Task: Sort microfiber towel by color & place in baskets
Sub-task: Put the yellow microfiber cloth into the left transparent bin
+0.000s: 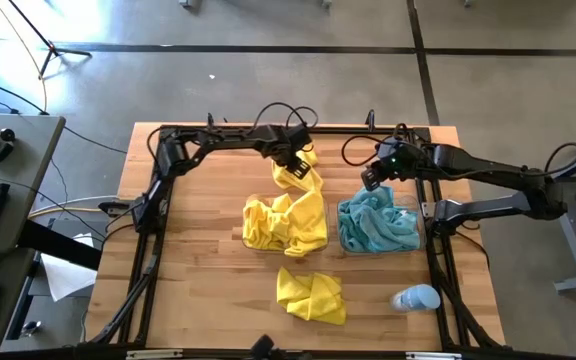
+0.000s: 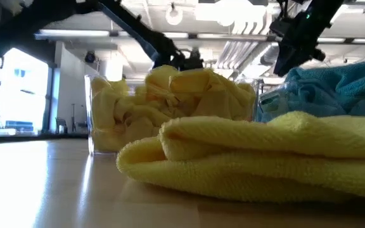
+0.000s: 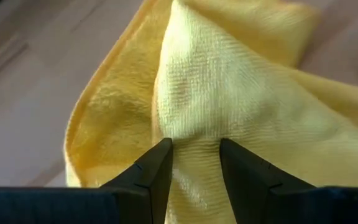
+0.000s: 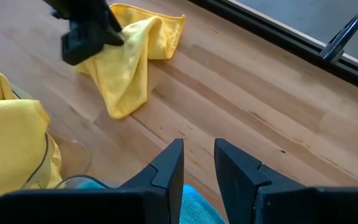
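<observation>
High view: left end effector (image 1: 294,158) is open just over a yellow towel (image 1: 301,176); trailing cloth may miss the basket (image 1: 250,240). Right end effector (image 1: 373,178) hangs released.

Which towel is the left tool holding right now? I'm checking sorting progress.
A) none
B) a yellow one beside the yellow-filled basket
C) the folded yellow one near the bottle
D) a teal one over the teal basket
A: the left tool is just over a yellow towel lying by the yellow-filled basket; its fingers are still apart over yellow cloth.
</observation>
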You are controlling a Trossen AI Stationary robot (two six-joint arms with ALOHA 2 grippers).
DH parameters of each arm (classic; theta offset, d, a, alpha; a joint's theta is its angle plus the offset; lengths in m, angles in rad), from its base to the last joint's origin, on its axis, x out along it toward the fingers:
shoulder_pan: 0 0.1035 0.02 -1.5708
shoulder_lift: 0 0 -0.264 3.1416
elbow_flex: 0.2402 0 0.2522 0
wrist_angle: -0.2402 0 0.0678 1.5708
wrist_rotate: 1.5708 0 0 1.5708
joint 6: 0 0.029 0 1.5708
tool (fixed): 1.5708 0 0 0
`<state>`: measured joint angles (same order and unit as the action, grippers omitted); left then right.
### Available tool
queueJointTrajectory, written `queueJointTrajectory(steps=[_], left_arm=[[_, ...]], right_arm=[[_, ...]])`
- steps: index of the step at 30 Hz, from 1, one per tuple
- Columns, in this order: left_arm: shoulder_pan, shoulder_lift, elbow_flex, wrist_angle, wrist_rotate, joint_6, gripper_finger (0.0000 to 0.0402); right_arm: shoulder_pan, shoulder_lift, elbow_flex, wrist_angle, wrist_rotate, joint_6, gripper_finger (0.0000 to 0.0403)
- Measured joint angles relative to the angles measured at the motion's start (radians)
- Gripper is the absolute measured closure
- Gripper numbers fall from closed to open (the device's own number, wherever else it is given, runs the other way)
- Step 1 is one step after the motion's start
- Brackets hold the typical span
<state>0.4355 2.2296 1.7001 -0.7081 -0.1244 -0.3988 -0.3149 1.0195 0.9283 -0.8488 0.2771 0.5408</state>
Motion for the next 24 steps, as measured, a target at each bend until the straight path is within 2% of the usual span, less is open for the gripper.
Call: queueJointTrajectory(steps=[3,7,13,18,24], left_arm=[[-0.008,0.012,0.007,-0.002,-0.057,0.037,0.0280],[-0.013,0.006,0.011,-0.041,-0.054,0.025,0.0292],[-0.010,0.008,0.010,-0.146,-0.054,0.053,0.0389],[-0.011,-0.002,0.008,-0.194,-0.061,0.071,0.0399],[-0.015,-0.102,0.006,-0.238,-0.063,0.064,0.0401]], right_arm=[[0.000,0.000,0.000,-0.002,0.000,-0.011,0.0320],[0.000,0.000,0.000,-0.003,0.002,-0.014,0.0320],[0.000,0.000,0.000,-0.002,0.002,-0.018,0.0320],[0.000,0.000,0.000,0.000,0.003,-0.018,0.0320],[0.000,0.000,0.000,0.001,0.003,-0.018,0.0320]])
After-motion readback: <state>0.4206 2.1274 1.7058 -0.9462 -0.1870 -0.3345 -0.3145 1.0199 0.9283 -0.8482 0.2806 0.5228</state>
